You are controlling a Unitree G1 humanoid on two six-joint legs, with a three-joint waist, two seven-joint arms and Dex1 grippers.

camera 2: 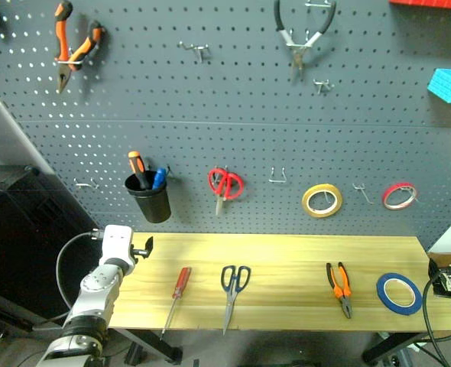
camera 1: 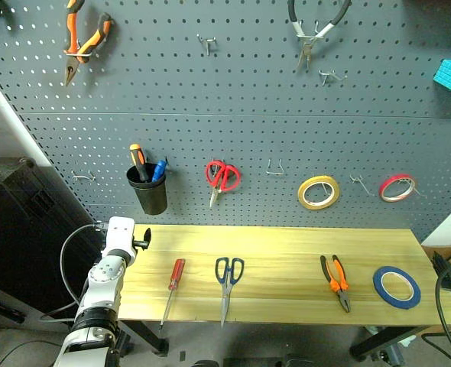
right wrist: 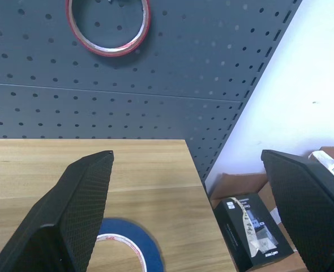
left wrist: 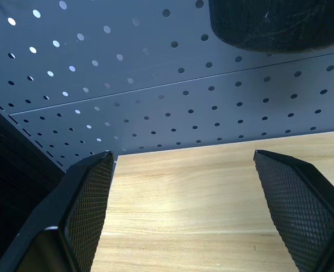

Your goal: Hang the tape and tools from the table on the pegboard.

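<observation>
1. nothing has been hung yet: all four task items are seen lying on the table [camera 1: 287, 237], well apart from one another in a row along its front half.
2. from the robot's left to its right the row reads: the red-handled screwdriver [camera 1: 172, 289], the blue-looped scissors [camera 1: 227, 284], the orange-and-black pliers [camera 1: 336, 281] and the blue tape [camera 1: 397, 287] near the right end.
3. the left gripper [left wrist: 181, 209] is held over the left end of the table, pointed toward the pegboard [camera 1: 233, 84]; its fingers [left wrist: 88, 209] are spread wide apart and nothing lies between them.
4. the right gripper [right wrist: 195, 215] is held at the table's right end, also spread wide and empty; in the right wrist view the blue tape is seen just below and partly behind one finger, not gripped.
5. the step in hand is judged to be the approach to a first pick, with no item yet touched.
6. the blue tape is judged the likely first target for the right arm; the gripper would need to be lowered so that one finger passes through the hollow centre and the other stays outside the rim, then closed on the rim.
7. for hanging, a free hook [camera 1: 357, 181] is seen between the yellow tape [camera 1: 319, 192] and the red tape [camera 1: 397, 187]; another free hook [camera 1: 274, 167] stands to the right of the red-looped scissors [camera 1: 222, 177].
8. the screwdriver lies nearest the left gripper and could be taken by that arm.
</observation>
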